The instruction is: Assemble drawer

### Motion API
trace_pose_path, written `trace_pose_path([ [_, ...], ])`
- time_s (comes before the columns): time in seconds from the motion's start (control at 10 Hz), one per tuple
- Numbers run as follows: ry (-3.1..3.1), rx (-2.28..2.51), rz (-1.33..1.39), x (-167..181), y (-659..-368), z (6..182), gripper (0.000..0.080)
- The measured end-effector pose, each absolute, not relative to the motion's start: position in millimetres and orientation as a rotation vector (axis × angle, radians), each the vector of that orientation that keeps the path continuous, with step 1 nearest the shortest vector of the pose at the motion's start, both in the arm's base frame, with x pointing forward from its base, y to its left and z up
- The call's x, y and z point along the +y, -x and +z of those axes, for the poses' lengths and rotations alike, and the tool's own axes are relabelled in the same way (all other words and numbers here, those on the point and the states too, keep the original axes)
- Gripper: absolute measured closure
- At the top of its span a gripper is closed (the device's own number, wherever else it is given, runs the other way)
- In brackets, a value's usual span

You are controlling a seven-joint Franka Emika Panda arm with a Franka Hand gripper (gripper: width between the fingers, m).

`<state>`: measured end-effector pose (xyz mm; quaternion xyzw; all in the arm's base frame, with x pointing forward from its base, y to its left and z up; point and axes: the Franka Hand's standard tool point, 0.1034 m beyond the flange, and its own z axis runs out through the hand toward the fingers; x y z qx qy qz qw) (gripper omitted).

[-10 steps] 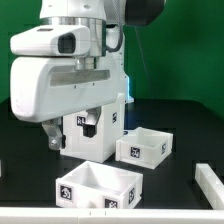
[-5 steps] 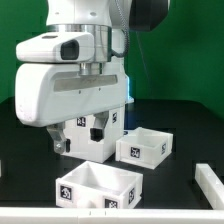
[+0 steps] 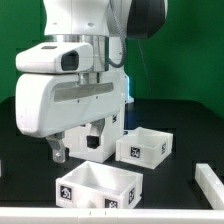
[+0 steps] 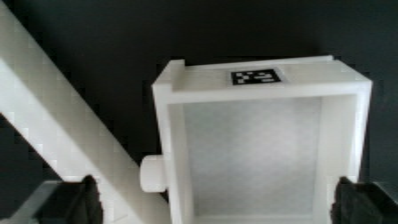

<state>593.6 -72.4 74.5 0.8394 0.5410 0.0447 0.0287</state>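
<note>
In the exterior view the white cube-shaped casing [image 3: 104, 132] stands at the middle, mostly hidden behind my hand. One open-top tray [image 3: 143, 146] sits to its right and a second tray [image 3: 97, 187] lies in front; both carry tags. My gripper [image 3: 76, 148] hangs low, right in front of the casing, with its fingers spread. In the wrist view an open white box part [image 4: 267, 130] with a tag on its end wall and a small knob [image 4: 155, 172] on its side lies below my fingers. The gripper [image 4: 217, 202] is open and empty, above it.
A long white edge [image 4: 54, 120] runs diagonally beside the box in the wrist view. A white strip [image 3: 210, 182] lies at the exterior view's lower right, and another white bit [image 3: 2, 166] shows at the left edge. The table is black.
My hand has come down, lowering the fingers to the level of the casing. The trays have not moved.
</note>
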Motion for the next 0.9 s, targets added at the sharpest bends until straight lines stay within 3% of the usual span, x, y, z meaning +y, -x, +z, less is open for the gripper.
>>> trace_pose_path([
  [0.5,-2.239,2.044,0.127,-74.4,-590.5,71.1,0.0149],
  [0.9,-1.575,2.523,0.031,-65.4,-588.3,64.9,0.0149],
])
